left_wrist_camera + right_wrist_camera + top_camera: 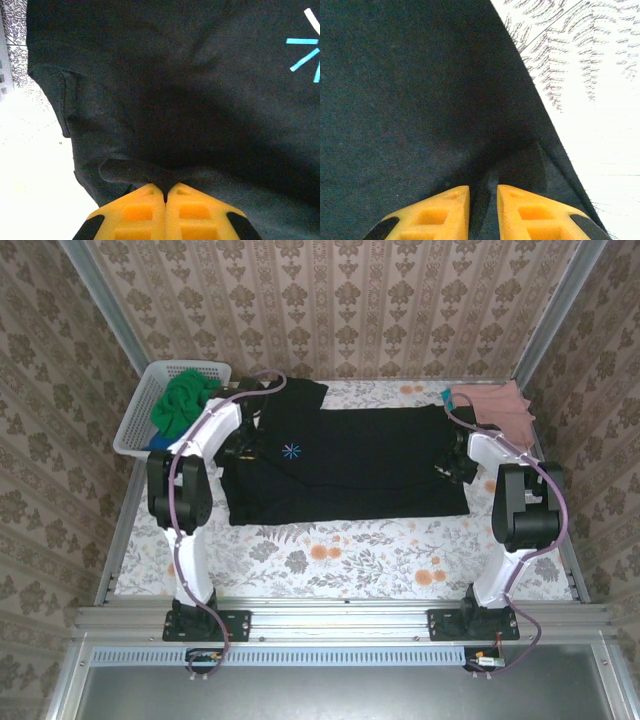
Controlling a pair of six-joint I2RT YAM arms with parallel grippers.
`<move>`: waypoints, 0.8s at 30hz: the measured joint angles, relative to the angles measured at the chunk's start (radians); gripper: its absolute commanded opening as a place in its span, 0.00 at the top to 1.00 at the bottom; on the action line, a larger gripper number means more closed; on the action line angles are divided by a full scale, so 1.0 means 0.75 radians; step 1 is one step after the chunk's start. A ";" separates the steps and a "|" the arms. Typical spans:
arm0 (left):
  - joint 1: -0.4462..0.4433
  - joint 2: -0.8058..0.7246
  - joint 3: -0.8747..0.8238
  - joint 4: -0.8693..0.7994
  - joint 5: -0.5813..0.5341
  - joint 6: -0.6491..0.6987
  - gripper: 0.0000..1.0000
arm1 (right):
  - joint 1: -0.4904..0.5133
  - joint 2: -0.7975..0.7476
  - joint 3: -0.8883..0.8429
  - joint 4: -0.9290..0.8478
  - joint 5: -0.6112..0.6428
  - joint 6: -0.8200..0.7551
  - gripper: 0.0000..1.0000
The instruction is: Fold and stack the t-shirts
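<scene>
Left gripper (166, 188) pinches soft black t-shirt (350, 465); right gripper (483, 191) slightly parted, seemingly astride a fold. Lattice basket (135, 416) upper left, salmon t-shirt (500, 406) upper right.

Black t-shirt (350, 465) is matt cloth, basket (135, 420) plastic.
</scene>
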 measured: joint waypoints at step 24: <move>0.182 -0.770 -1.055 0.481 0.213 -0.202 0.38 | 0.266 -0.133 -0.318 0.074 0.093 -0.006 0.55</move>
